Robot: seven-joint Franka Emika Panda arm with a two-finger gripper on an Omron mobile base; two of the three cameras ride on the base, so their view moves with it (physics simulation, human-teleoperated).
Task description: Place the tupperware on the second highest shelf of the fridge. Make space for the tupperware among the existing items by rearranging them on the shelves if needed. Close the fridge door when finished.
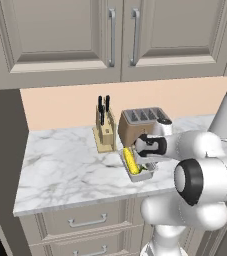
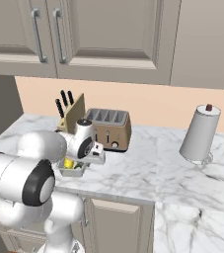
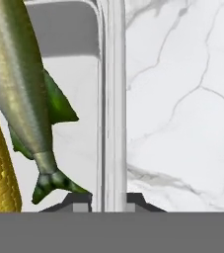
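STEP: pickup, I have the gripper (image 3: 108, 200) closed down on the side wall of the tupperware (image 1: 136, 167), which sits on the marble tabletop (image 1: 65, 165) by the toaster (image 1: 137, 125) | NEXT: I judge a straight lift, then a drive to the fridge | COUNT: one tupperware, one toaster, one knife block (image 1: 105, 131), one paper towel roll (image 2: 200, 133)

tupperware (image 1: 135, 165): clear, yellow corn, a green fish | counter (image 1: 65, 165): white-grey marble
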